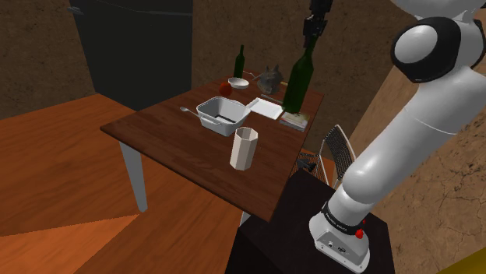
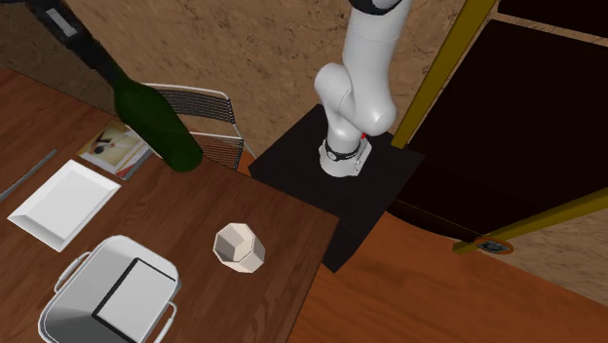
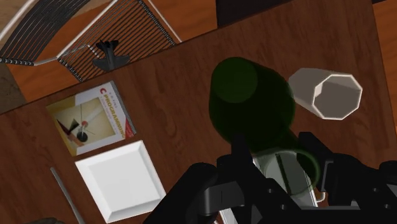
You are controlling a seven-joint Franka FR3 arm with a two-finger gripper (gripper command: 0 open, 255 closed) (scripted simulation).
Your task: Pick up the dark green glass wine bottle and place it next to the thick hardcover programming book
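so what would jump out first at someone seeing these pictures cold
The dark green bottle first: the black hand grips its neck and holds it tilted, base close to the book by the table's right edge in the shoulder view. Next, the white faceted cup standing alone toward the near edge, and the grey tub mid-table.

You get soft, even light in all three views. It is fairly dim in the shoulder view, where the brown walls (image 1: 226, 31) sit dark behind the table (image 1: 179, 140). The white arm (image 1: 424, 117) is your brightest surface, shading gently from pale to grey. In the wrist view the wine bottle (image 3: 254, 108) reads as murky, see-through green, with wood showing through it. Outlines are crisp right to the edges.
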